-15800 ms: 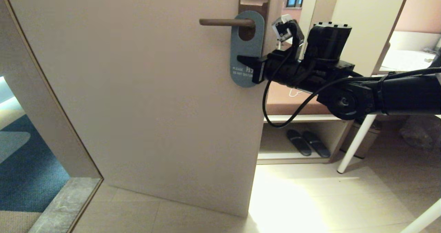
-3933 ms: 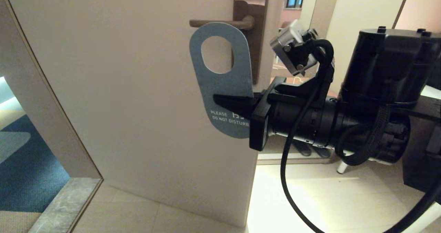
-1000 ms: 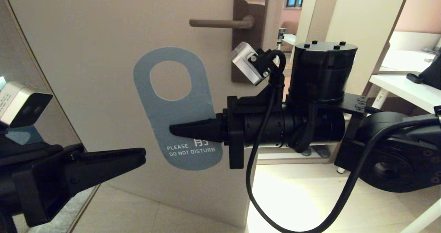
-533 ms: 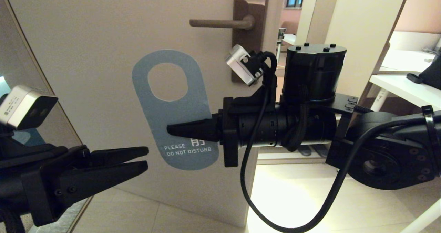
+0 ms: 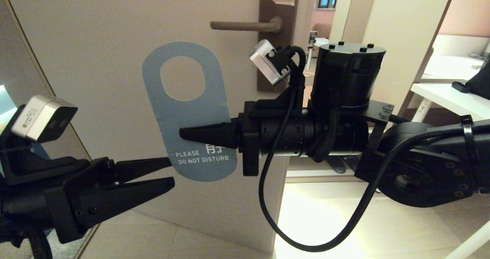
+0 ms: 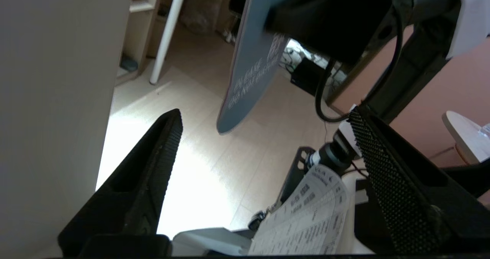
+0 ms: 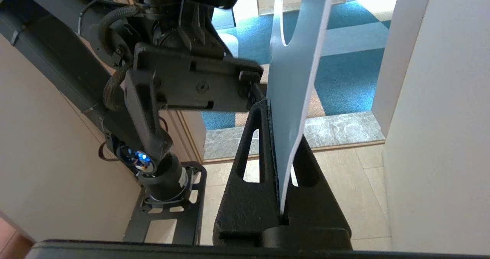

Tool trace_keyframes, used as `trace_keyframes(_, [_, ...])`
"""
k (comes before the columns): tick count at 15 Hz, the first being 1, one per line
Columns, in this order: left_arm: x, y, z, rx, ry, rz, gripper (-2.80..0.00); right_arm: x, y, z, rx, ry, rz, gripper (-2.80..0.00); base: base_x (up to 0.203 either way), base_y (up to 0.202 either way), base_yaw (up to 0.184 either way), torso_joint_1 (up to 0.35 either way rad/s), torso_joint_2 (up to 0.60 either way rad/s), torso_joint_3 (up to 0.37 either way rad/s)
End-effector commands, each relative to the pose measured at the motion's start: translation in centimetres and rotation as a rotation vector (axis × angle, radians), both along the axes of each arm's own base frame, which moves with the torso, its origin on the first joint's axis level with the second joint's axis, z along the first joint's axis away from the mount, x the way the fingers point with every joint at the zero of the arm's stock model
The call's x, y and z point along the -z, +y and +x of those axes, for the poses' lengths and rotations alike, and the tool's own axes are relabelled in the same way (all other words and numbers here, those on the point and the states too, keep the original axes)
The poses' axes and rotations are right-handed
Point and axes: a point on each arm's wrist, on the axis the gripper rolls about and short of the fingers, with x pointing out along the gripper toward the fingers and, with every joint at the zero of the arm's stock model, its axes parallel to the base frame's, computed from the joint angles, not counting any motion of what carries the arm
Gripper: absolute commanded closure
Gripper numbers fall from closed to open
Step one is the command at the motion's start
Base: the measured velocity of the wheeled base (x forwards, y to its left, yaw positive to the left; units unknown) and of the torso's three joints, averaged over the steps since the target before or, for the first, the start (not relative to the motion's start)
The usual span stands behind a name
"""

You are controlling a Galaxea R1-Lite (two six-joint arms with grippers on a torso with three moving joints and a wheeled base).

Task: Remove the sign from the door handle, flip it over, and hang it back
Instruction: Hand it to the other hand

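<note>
The sign (image 5: 191,117) is off the door handle (image 5: 245,25) and hangs upright in the air before the door, with its slate-blue "Please do not disturb" side facing me. My right gripper (image 5: 183,134) is shut on the sign's right edge above the lettering. The right wrist view shows the sign (image 7: 294,79) edge-on, clamped in the right gripper (image 7: 281,121). My left gripper (image 5: 171,171) is open, with its tips at the sign's lower left edge. In the left wrist view the sign's lower end (image 6: 252,67) hangs just ahead of the left gripper (image 6: 265,115), not between the jaws.
The beige door (image 5: 95,60) stands close behind the sign, with the bronze backplate (image 5: 277,6) at its top right. A door frame and blue carpet (image 7: 344,71) lie to the left. A white table (image 5: 451,98) stands at the right. Light floor tiles (image 5: 337,220) are below.
The right gripper has taken the sign off the handle and moved it left. The left gripper has opened and moved right, up to the sign's lower left edge.
</note>
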Motion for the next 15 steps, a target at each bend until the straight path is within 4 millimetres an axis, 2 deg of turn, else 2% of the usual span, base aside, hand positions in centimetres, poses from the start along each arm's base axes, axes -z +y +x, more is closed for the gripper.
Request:
trace_keyframes(1, [0.3, -0.1, 0.0, 0.008, 0.012, 0.003, -2.80, 0.2, 0.1, 0.1, -0.005, 0.001, -0.003, 0.00, 0.000, 0.000, 0.000, 0.000, 0.00, 0.000])
trace_keyframes(9, [2.2, 0.1, -1.2, 0.027, 0.073, 0.020, -2.80, 0.8, 0.4, 0.3, -0.005, 0.003, -0.013, 0.00, 0.000, 0.000, 0.000, 0.000, 0.00, 0.000])
trace_keyframes(15, [2.2, -0.1, -0.3, 0.019, 0.056, 0.017, -2.80, 0.5, 0.3, 0.3, -0.012, 0.000, -0.007, 0.00, 0.000, 0.000, 0.000, 0.000, 0.00, 0.000])
